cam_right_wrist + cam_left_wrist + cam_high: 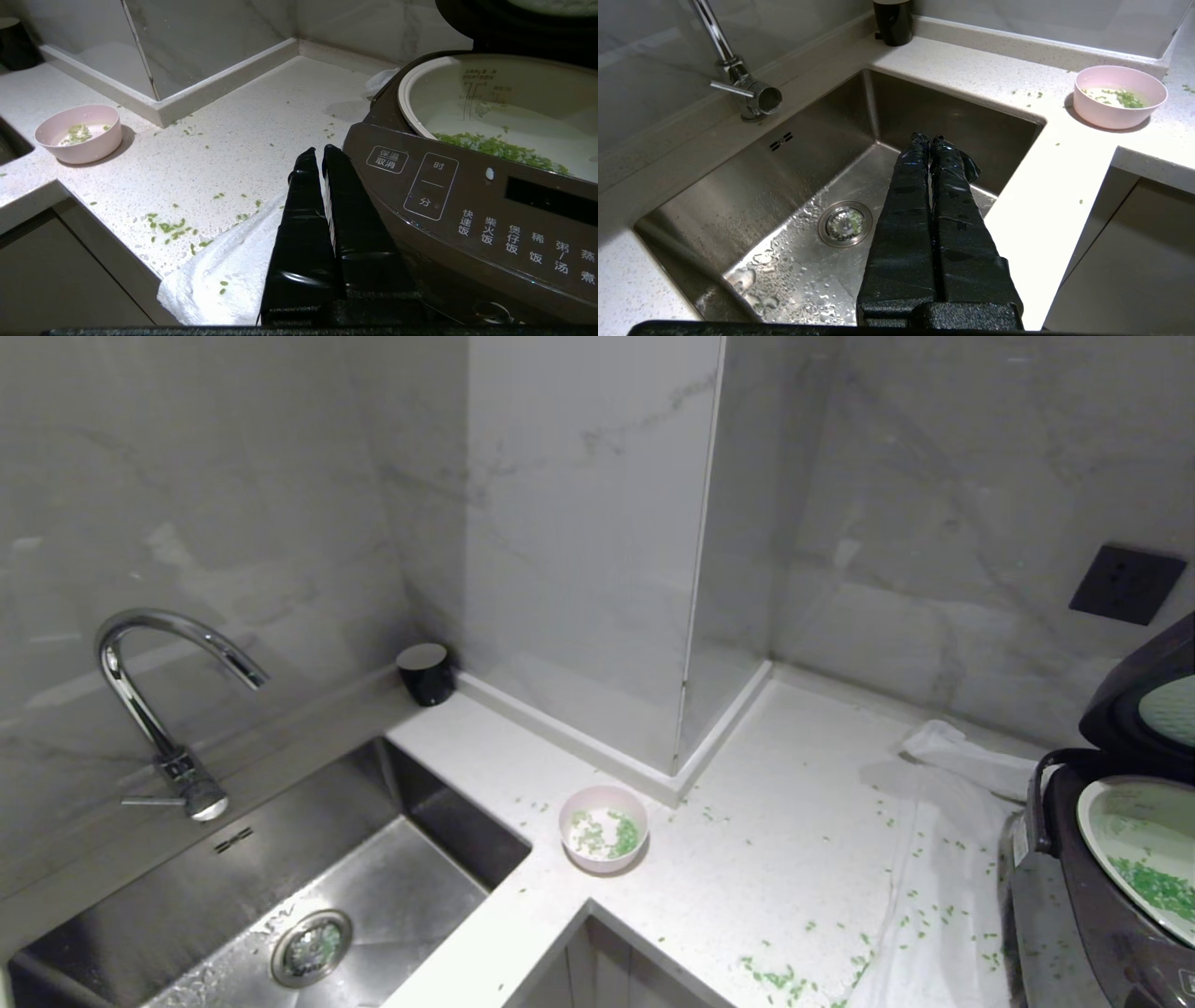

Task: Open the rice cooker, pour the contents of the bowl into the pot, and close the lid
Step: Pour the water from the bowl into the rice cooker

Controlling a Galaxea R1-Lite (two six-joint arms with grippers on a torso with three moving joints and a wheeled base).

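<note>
The white speckled counter (794, 859) wraps an L-shaped corner against grey marble walls, with a steel sink (187, 915) set into its left portion; water droplets cover the sink floor around the drain, and a chrome faucet (154, 700) stands behind it. The rice cooker (1092, 915) sits at the right edge of the counter on a white towel (920, 905), its lid (1144, 695) raised and the pot (514, 121) exposed, a layer of the green contents (495, 147) lying along the pot's near wall. The bowl (603, 828) stands upright on the counter near the sink's corner, well apart from the cooker, with a small remainder of green grains inside. Loose grains are scattered across the counter and the towel. A small black cup (426, 673) sits in the far corner behind the sink. The left gripper (930, 139) hangs over the sink, fingers pressed together and holding nothing. The right gripper (317, 156) sits just beside the cooker's front panel, above the towel's edge, fingers likewise together and empty.
</note>
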